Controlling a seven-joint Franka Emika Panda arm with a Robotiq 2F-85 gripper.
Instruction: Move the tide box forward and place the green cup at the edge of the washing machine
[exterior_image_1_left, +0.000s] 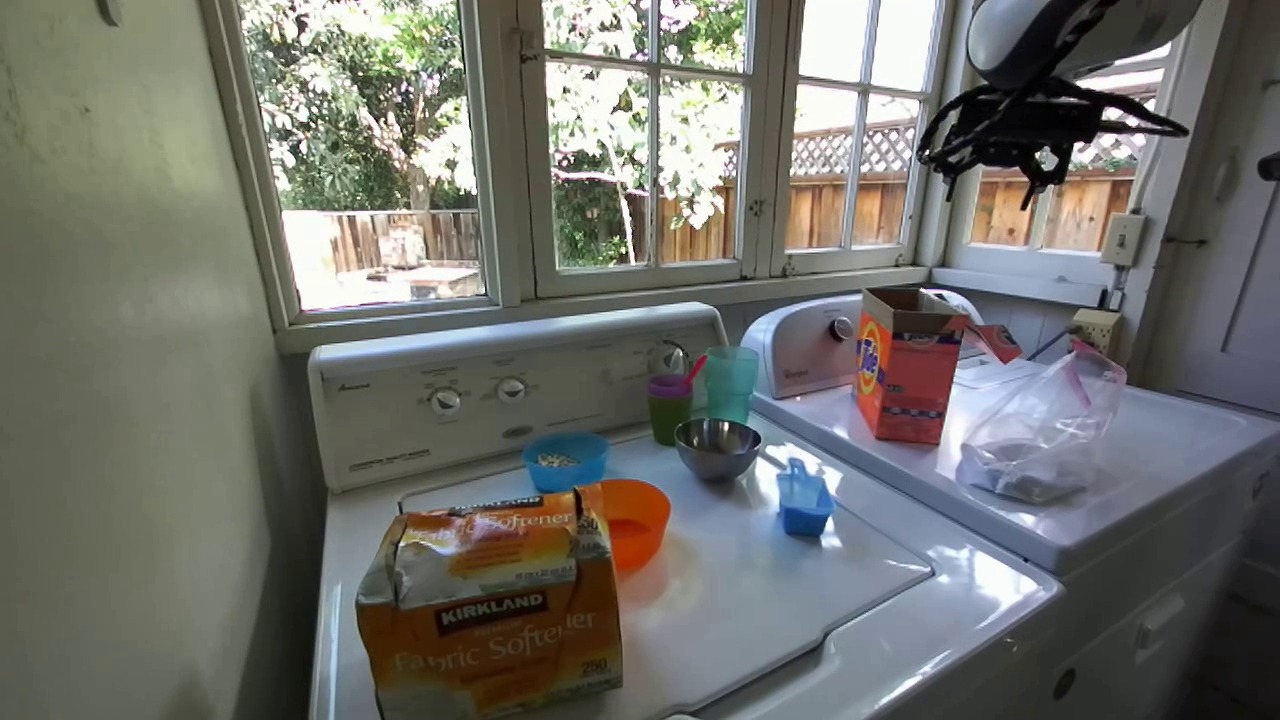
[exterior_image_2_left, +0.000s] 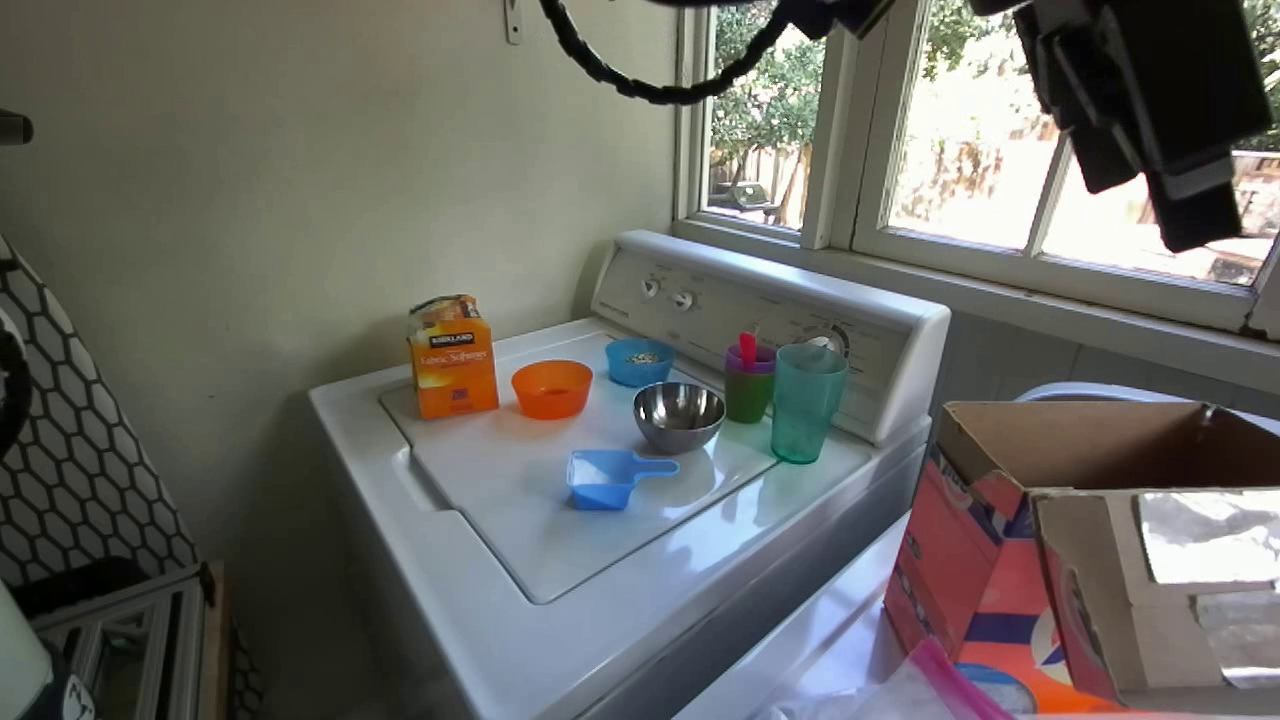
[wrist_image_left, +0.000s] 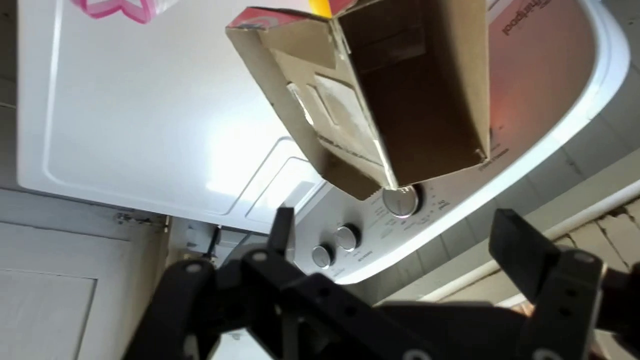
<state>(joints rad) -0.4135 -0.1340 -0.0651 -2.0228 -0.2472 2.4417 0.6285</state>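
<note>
1. In an exterior view, the washing machine is seen from the front, toward the windows.
2. In an exterior view, it is viewed sidelong, toward the wall, the tide box near the lens.
3. In the wrist view, that box is looked into from above.
4. The washing machine's top is shared by both exterior views.

Brand names and a number in print
"Tide" stands on a side of the tide box. In both exterior views, the cardboard box reads "KIRKLAND" and "Fabric Softener", and it carries "250" low on its front. "Whirlpool" stands on the control panel of the white appliance under the tide box, upside down in the wrist view. The back panel of the washing machine bears a small name that looks like "Amana"; the print beside its dials is too small to read.
</note>
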